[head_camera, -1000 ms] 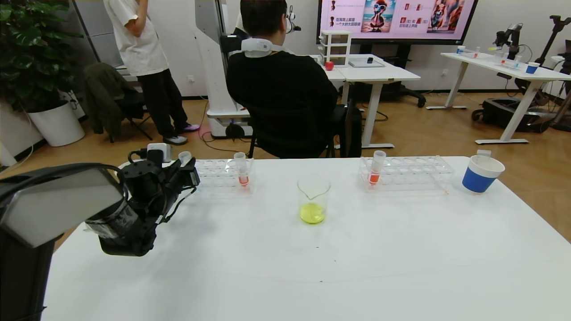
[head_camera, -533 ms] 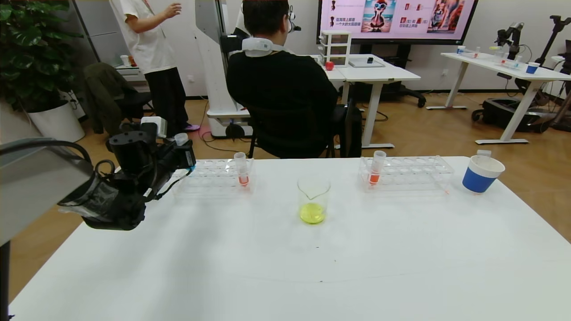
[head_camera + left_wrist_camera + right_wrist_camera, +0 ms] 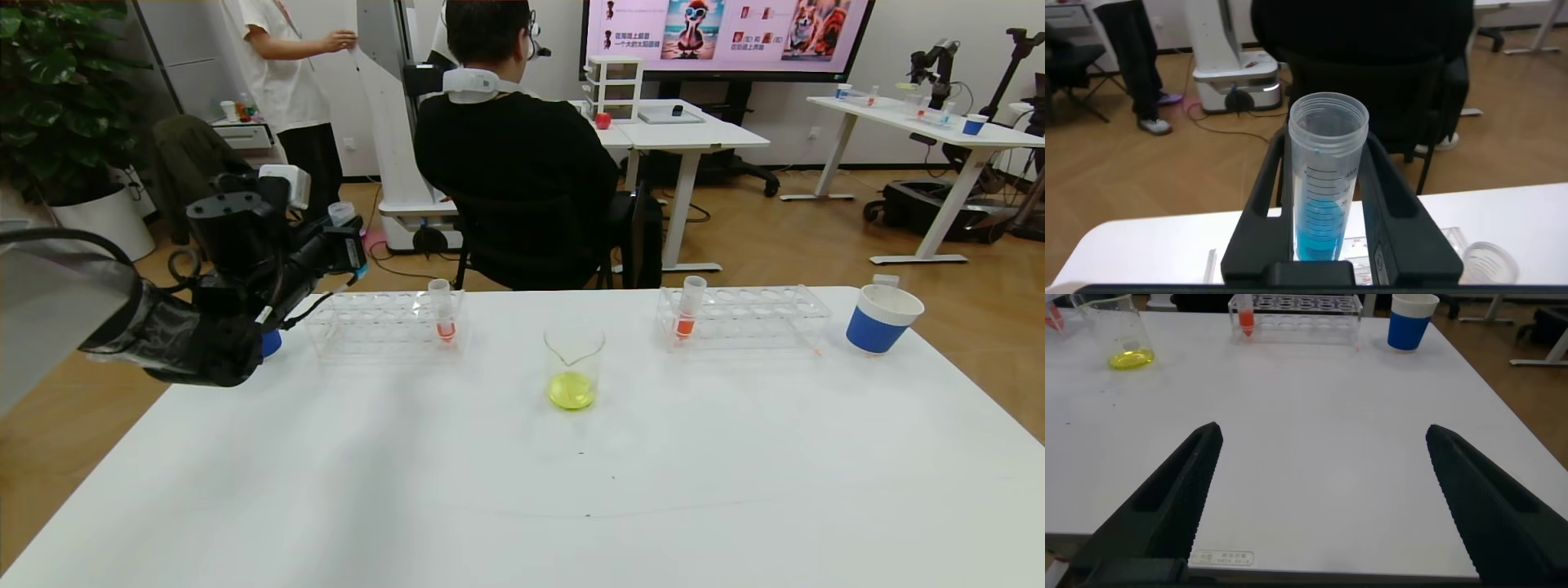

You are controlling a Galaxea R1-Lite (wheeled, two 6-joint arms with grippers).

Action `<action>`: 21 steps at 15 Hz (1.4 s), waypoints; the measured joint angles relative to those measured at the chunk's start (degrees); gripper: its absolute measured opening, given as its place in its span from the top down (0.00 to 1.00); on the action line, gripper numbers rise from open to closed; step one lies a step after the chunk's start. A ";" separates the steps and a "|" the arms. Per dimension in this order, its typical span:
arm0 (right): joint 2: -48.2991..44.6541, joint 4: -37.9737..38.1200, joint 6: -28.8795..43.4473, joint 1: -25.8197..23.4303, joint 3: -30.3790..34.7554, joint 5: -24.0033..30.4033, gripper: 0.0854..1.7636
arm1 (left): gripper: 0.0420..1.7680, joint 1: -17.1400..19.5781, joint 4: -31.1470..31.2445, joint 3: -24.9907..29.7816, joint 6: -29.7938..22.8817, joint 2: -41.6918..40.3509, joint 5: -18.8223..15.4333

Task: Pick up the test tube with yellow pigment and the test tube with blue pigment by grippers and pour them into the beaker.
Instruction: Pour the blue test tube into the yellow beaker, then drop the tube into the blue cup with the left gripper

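Observation:
My left gripper [image 3: 347, 243] hangs above the left end of the left rack, shut on the test tube with blue pigment [image 3: 1327, 188]. The tube stands upright between the black fingers, its open mouth [image 3: 341, 214] on top and blue liquid in its lower part. The beaker [image 3: 575, 365] stands mid-table to the right of that gripper, with yellow liquid at its bottom; it also shows in the right wrist view [image 3: 1120, 335]. The test tube with yellow pigment is out of view. My right gripper [image 3: 1323, 449] is open over the bare near-right table, holding nothing.
Two clear racks, the left rack [image 3: 384, 322] and the right rack [image 3: 747, 314], line the far edge, each with an orange-tipped tube [image 3: 442, 310] [image 3: 688, 307]. A blue-and-white cup [image 3: 880, 318] stands far right, another blue cup [image 3: 272, 343] shows behind my left arm. A seated person is beyond the table.
My left gripper has risen from low over the table's left side to above the left rack's end, carrying the blue tube. The beaker and racks have not moved.

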 joint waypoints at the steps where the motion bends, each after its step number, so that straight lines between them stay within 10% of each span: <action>1: 0.00 0.00 0.00 0.02 0.00 0.00 0.02 | 0.73 -0.89 2.23 -1.24 1.62 -0.62 -4.07; 5: 0.00 0.00 0.00 0.00 0.00 0.00 0.02 | 0.73 -7.11 3.34 -4.19 3.80 -2.15 -17.93; 13: 0.00 0.00 0.00 0.00 0.00 0.00 0.02 | 0.73 -18.80 0.37 -11.22 20.43 4.36 -25.08; 21: 0.00 0.00 0.00 0.00 0.00 0.00 0.02 | 0.73 -21.20 -5.21 -11.97 41.48 12.69 -33.89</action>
